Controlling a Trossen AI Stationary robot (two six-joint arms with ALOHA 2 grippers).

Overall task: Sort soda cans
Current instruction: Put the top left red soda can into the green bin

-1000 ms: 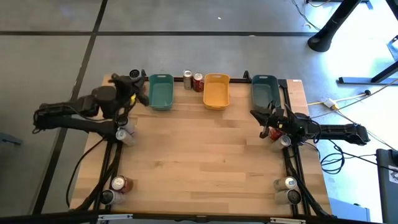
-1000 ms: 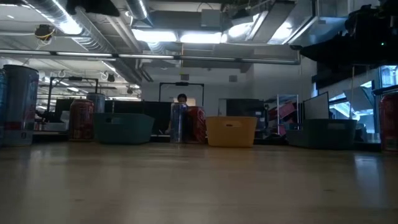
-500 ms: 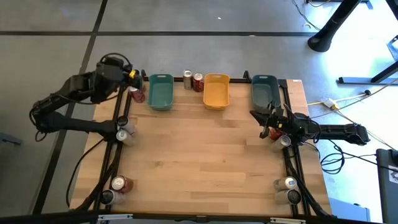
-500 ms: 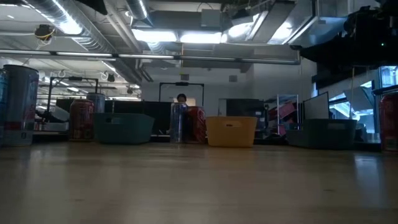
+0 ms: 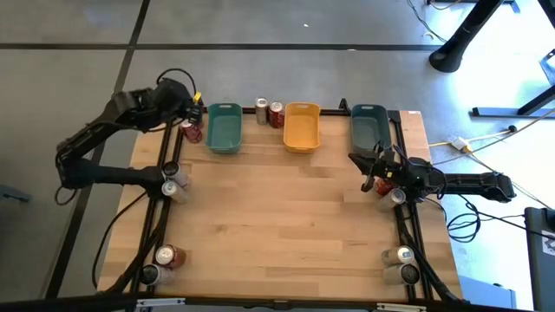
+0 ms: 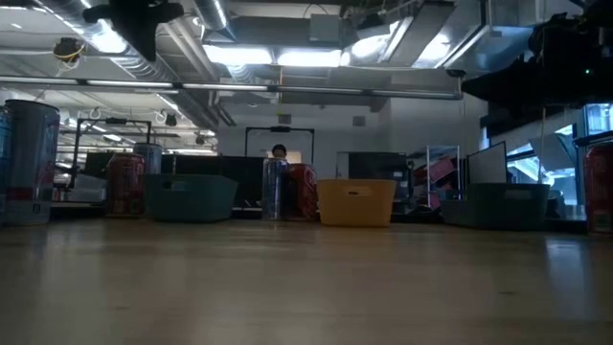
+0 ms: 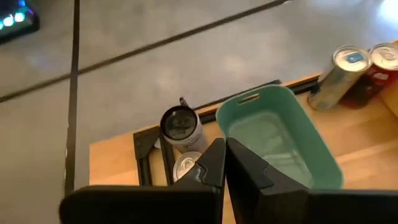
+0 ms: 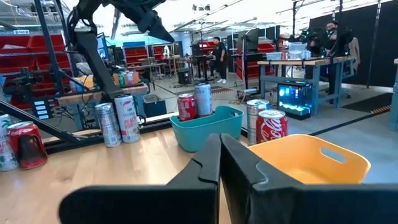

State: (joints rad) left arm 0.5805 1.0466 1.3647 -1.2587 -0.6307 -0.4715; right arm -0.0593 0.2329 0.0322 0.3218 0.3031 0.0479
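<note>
Left gripper (image 5: 192, 110) hangs over the surface's (image 5: 286, 217) far left corner, fingers (image 7: 214, 163) pressed together, above upright cans (image 5: 192, 131) beside the teal tray (image 5: 224, 127). Two cans (image 5: 269, 113) stand upright beside the yellow tray (image 5: 301, 126). Right gripper (image 5: 368, 172) waits at the right edge, fingers (image 8: 211, 162) together.

The table (image 5: 286, 208) is pale wood in jointed planks with a smooth, faintly sheened finish. The teal tray (image 5: 224, 127), the yellow tray (image 5: 302, 126) and the grey-blue tray (image 5: 368, 126) look like smooth moulded plastic, matt to satin. The soda cans (image 5: 269, 113) at the far edge are glossy metal with bright silver tops; the red can (image 8: 272, 126) shines. Both arms and the left gripper (image 7: 224, 163) and right gripper (image 8: 219, 160) look matt black. The floor (image 5: 260, 26) is smooth grey, concrete-like.
</note>
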